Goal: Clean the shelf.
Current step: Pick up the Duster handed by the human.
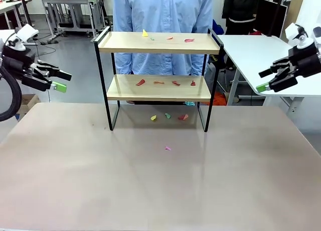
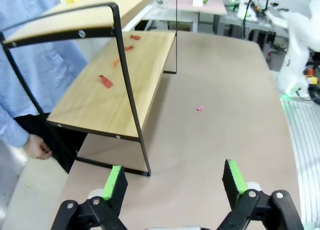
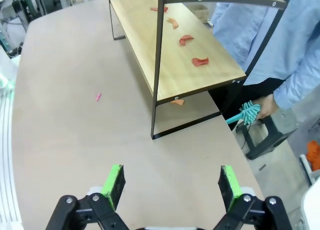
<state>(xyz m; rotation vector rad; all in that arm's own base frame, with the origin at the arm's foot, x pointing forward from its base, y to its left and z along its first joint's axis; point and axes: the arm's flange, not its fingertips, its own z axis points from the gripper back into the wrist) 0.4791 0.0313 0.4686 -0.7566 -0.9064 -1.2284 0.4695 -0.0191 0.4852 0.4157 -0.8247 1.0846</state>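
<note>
Nearest, bare table (image 1: 150,191) with one pink scrap (image 1: 167,148). Flanking it, left gripper (image 1: 62,81) and right gripper (image 1: 262,81), both splayed wide and empty, pointing inward. Farther, midway between them, the shelf (image 1: 125,41), upright near the far edge, long axis crossways (coloured bits (image 1: 141,82) littering both boards); neither arm clearly nearer.

shelf (image 1: 125,41): light wood, black frame; scraps (image 1: 140,82): red, yellow; table (image 1: 150,191): beige; shirt (image 1: 160,10): light blue
</note>
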